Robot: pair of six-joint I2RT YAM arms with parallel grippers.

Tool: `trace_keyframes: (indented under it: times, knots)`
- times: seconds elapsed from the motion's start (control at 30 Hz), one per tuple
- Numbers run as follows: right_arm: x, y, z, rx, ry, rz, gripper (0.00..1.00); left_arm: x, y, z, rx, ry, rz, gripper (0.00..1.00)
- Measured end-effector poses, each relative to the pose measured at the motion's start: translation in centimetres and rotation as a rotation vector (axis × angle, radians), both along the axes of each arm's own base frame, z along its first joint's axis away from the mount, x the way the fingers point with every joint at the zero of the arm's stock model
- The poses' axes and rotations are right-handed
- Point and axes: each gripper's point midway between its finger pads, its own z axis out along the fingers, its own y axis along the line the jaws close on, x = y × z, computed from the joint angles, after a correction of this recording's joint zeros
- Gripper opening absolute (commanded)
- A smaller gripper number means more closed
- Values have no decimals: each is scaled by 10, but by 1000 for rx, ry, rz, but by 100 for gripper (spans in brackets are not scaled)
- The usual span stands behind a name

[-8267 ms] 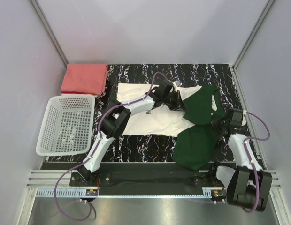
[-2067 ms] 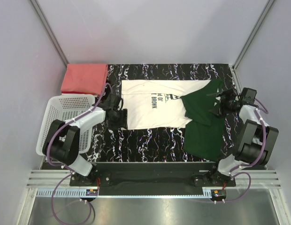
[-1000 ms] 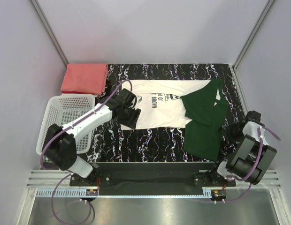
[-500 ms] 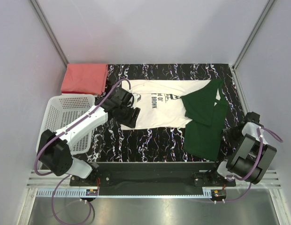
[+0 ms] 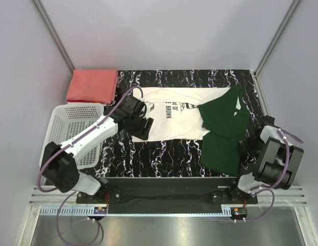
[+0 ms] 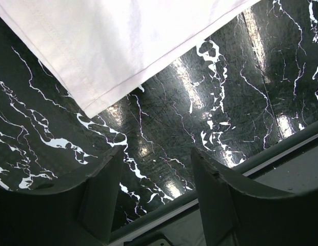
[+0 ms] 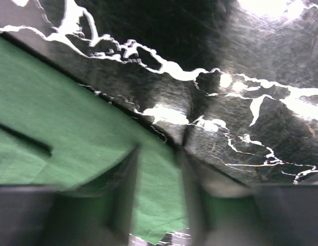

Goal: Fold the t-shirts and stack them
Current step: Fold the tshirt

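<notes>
Salmon shirt [image 5: 92,86] lies folded just beyond basket [image 5: 77,105]: that one looks done. Cream shirt [image 5: 172,120], right of basket, spread flat, green parts [image 5: 223,138] bunched; folding and stacking remain. Left gripper [image 6: 156,154] spread, empty, by cream corner nearest basket. Right gripper [image 7: 158,151], farthest from basket, blurred; grip unreadable.

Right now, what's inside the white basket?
Nothing visible in the basket, only its mesh floor. The left arm crosses its near left corner, so that part is hidden.
</notes>
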Motion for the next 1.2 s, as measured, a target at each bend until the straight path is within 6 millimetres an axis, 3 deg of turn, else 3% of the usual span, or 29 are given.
trace_keyframes:
  times: [0.03, 0.13, 0.43, 0.5, 0.8, 1.03, 1.2]
  knots:
    - [-1, 0, 0, 1, 7, -1, 16, 0, 0, 0, 2, -1, 1, 61]
    - [-1, 0, 0, -3, 4, -8, 0, 1, 2, -2, 13, -6, 6, 61]
    - [6, -10, 17, -78, -43, 18, 0, 9, 16, -25, 125, 4, 30, 57]
    - [12, -11, 27, -91, -83, 25, 0, 10, 20, -36, 164, 24, 36, 54]
    - [30, -12, 82, -156, -295, 89, 0, 9, 29, -86, 348, 122, 6, 56]
    - [30, 0, 84, -118, -338, 138, 0, 27, 41, -94, 459, 77, -2, 58]
    - [26, 9, 80, -88, -347, 152, 0, 29, 46, -100, 502, 75, -9, 57]
